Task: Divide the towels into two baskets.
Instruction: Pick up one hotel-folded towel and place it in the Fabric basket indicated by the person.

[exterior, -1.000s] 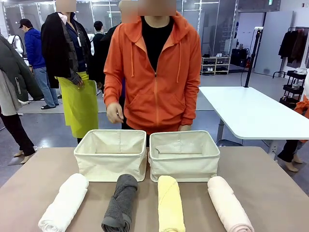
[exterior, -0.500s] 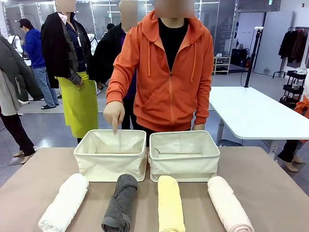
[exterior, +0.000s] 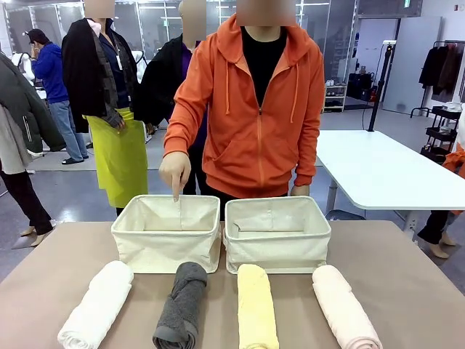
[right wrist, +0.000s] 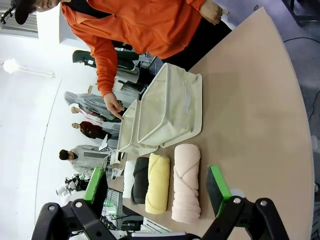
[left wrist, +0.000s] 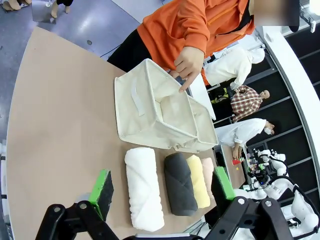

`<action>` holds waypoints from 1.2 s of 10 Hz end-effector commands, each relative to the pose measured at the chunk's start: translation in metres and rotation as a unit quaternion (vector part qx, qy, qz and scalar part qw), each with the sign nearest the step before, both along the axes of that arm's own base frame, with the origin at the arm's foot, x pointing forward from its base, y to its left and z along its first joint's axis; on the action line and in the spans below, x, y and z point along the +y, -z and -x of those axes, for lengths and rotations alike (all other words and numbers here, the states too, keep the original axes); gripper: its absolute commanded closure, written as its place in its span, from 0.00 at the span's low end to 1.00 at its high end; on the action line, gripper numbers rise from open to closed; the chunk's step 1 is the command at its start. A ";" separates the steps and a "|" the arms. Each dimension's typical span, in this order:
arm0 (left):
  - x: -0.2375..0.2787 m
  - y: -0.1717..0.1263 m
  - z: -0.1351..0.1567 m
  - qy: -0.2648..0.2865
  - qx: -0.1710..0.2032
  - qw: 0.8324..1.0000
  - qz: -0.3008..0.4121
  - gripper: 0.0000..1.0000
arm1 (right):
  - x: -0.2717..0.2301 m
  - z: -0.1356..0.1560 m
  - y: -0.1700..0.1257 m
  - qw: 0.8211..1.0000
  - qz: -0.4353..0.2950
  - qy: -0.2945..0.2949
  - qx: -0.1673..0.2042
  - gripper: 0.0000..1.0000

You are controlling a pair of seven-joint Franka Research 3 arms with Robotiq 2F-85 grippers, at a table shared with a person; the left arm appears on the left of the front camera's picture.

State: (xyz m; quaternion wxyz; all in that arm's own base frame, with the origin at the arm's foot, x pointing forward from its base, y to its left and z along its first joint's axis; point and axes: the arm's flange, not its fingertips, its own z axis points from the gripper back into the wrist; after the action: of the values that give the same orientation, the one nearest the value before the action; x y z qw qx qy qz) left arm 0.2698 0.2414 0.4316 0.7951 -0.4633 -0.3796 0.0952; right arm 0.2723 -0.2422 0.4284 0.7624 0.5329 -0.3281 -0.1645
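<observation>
Near canvas baskets [exterior: 166, 251], rolled terry towels [exterior: 256, 305]

We find no legible text, label, brand, number or sign in any of the views. A small green panel [exterior: 405, 3] on the far wall, at the top edge of the front view, may be a sign, but it is too small for us to read.
</observation>
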 end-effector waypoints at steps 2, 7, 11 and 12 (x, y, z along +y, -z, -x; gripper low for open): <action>0.001 -0.001 0.001 0.000 -0.006 1.000 0.007 0.00 | 0.000 0.001 -0.003 1.000 -0.005 0.000 -0.003 0.00; -0.043 -0.021 -0.023 0.038 0.023 0.996 -0.071 0.00 | 0.000 0.001 -0.003 1.000 -0.005 0.000 -0.003 0.00; -0.111 -0.033 -0.048 0.108 0.061 0.970 -0.208 0.00 | 0.000 0.001 -0.003 1.000 -0.005 0.000 -0.003 0.00; -0.130 -0.030 -0.050 0.122 0.068 0.958 -0.252 0.00 | 0.000 0.001 -0.003 1.000 -0.005 0.000 -0.003 0.00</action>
State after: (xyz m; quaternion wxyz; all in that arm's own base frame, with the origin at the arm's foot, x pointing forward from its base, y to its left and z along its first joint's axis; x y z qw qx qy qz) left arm 0.3345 0.1285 0.4725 0.9007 -0.3213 -0.2872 -0.0545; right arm 0.2729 -0.2418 0.4282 0.7631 0.5328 -0.3269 -0.1642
